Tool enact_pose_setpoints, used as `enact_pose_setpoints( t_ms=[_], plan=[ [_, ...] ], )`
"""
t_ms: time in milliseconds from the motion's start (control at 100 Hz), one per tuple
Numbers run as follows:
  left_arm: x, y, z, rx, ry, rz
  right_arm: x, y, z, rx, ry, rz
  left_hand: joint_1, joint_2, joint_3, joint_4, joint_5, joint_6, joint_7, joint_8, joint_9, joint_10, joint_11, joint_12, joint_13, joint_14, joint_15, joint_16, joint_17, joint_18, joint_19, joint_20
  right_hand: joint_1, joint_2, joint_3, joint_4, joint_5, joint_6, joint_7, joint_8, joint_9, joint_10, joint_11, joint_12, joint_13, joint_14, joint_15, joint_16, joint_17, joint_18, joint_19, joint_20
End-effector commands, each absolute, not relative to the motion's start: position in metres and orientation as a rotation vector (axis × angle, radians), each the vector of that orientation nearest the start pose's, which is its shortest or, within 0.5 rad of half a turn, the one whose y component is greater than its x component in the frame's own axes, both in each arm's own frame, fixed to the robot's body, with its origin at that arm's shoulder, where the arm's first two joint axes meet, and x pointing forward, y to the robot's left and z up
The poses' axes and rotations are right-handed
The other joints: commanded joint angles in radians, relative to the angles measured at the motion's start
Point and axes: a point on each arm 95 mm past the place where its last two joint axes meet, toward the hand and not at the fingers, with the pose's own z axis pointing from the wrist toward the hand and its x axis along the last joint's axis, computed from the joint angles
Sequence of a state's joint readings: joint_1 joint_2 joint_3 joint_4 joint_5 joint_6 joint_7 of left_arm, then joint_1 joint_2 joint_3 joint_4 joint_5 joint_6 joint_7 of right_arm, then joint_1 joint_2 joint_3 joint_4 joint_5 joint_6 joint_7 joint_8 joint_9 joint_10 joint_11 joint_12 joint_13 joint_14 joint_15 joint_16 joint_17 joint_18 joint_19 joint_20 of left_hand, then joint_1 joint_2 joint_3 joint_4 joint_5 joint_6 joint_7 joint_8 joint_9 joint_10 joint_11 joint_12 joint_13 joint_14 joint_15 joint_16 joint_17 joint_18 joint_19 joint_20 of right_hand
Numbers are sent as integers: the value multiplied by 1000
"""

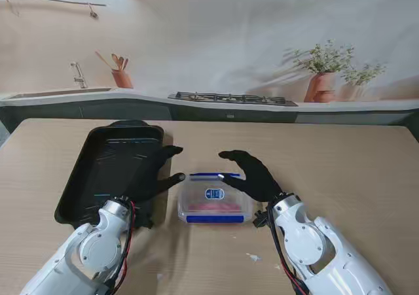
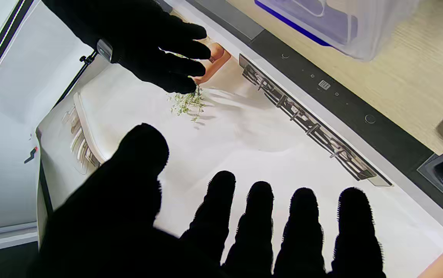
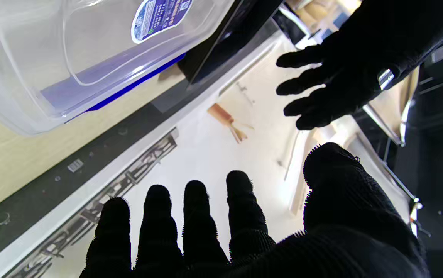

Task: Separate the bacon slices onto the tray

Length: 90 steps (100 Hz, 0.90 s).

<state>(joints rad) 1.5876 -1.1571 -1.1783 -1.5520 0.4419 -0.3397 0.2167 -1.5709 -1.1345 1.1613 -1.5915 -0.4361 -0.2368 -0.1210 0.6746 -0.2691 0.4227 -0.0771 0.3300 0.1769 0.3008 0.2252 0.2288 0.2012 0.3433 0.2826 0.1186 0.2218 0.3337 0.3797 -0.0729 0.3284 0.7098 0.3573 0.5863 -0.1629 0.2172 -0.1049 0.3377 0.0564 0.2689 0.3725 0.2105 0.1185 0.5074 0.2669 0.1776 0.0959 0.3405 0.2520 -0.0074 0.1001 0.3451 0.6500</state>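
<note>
Your left hand point(image 1: 152, 177) and right hand point(image 1: 254, 174) hover spread, holding nothing, flanking the lidded box point(image 1: 215, 198); tray point(image 1: 88, 171) at its 9 o'clock on the tabletop point(image 1: 353, 171).

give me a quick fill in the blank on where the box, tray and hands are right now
1. The clear box still has its ____ on.
2. The black tray lies to the robot's ____ of the box.
3. Both the left hand and the right hand hold ____.
4. The strip along the box's lid is ____ in colour.

Missing words: lid; left; nothing; blue
</note>
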Motion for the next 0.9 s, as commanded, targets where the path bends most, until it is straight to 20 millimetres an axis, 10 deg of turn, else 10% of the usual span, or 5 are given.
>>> enact_pose_setpoints(
  t_ms=[0, 550, 890],
  plan=[
    [383, -33, -322, -1500, 1076, -2220, 386, 42, -318, -1832, -1399, -2483, -31, 0, 12, 38, -19, 0, 3, -4, -23, -41, 4, -3, -22, -8, -12, 1, -11, -20, 7, -2, -9, 21, -29, 60, -18, -10, 7, -10, -18, -27, 2, -2, -21, -28, -5, -9, -7, -28, -18, -6],
    [383, -33, -322, -1407, 1169, -2168, 385, 38, -314, -1785, -1508, -2494, 16, -25, 68, 40, 167, -71, 70, 27, 105, -38, 45, 20, 50, -10, 13, 20, -18, 29, -60, -36, 2, 22, -33, 61, 42, -14, 44, 8, -11, -23, 7, 0, -21, -30, -2, -8, -6, -30, -18, -6],
    [386, -44, -326, -1181, 1398, -2083, 376, 32, -310, -1780, -1535, -2501, 99, -6, 182, 31, 240, -76, 62, 28, 183, -146, 63, 34, 116, -128, 42, 14, -13, 14, -64, -38, 18, 25, -32, 62, 82, -9, 60, 29, 8, -20, 15, 3, -12, -40, -1, -7, -4, -24, -16, -5]
  ],
)
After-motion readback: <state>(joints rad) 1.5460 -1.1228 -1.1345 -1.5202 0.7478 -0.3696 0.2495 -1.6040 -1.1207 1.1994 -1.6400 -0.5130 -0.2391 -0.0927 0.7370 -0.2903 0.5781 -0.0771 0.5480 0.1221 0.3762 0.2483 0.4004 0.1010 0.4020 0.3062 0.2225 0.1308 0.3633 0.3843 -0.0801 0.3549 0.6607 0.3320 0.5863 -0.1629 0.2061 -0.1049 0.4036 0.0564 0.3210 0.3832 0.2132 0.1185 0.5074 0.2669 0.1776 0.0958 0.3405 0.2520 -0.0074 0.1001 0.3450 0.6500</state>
